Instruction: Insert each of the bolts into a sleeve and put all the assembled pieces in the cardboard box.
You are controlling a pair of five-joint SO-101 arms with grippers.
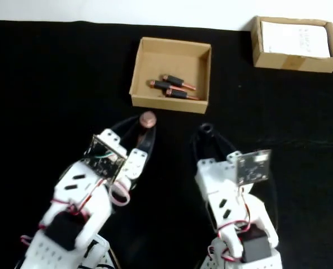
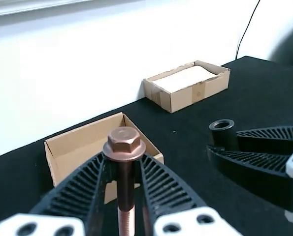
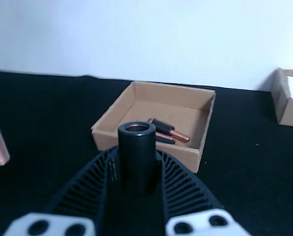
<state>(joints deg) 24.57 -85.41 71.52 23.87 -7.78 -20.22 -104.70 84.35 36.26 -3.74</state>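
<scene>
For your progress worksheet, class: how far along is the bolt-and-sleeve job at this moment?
Done: three assembled pieces lie in the open brown cardboard box. In hand: the left gripper holds a copper hex-head bolt upright, and the right gripper holds a black cylindrical sleeve, the two apart. Left: push this bolt into that sleeve and place the piece in the box.

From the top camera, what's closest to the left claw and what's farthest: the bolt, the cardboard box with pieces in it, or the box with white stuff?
1. Bolt: gripped in the left claw.
2. Cardboard box: just beyond the claw, mid-table.
3. Box with white stuff: far right back corner.
</scene>
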